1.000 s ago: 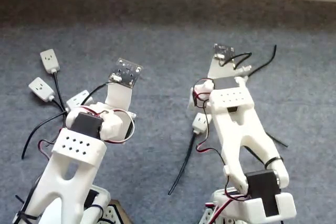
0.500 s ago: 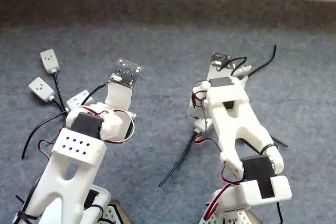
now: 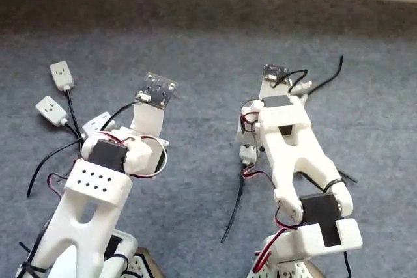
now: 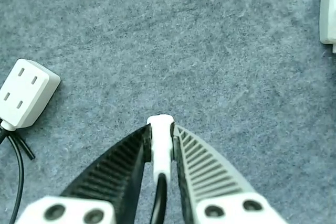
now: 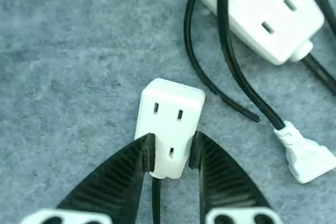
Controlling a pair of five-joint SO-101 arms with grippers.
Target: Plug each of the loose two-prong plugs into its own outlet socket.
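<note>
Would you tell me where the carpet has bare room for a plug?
Free: grey carpet between the arms and the far band beyond them. Crowded: white outlet sockets and black cords beside the left arm; more sockets and cords around the right gripper.

I see three outlet sockets beside my left arm (image 3: 91, 187) — a black cord (image 3: 232, 209) trails by the right arm (image 3: 296, 154).

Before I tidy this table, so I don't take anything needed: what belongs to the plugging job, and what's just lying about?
Job: white plug in the left claw; socket block in the right claw; loose plug and second socket block beside it; far-left pair of socket blocks.
Lying about: grey carpet.
</note>
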